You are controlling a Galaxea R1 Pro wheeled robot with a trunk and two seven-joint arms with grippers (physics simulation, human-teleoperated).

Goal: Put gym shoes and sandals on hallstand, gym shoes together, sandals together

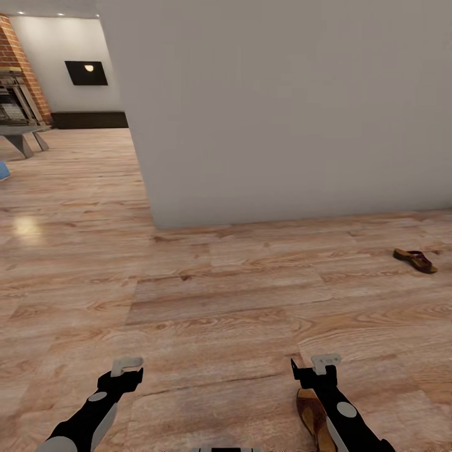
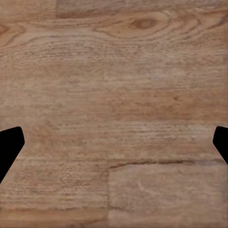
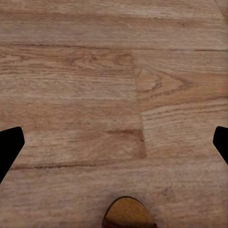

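One dark-brown sandal (image 1: 415,260) lies on the corridor floor (image 1: 226,295) at the right, near the wall's base. A second sandal (image 1: 310,411) rests on the planks close in front of me, partly hidden under my right forearm; its tan tip (image 3: 127,212) pokes into the right wrist view. My right gripper (image 1: 326,363) hangs above the floor just beyond that sandal, jaws wide apart and empty. Off to the left my left gripper (image 1: 127,365) is open too, over bare planks (image 2: 114,114). The gym shoes and the hallstand are out of view.
A large pale-grey wall (image 1: 282,107) fills the middle and right ahead. To its left the floor runs into a room with a brick wall (image 1: 19,63), a grey metal stand (image 1: 22,135) and a dark wall panel (image 1: 86,73).
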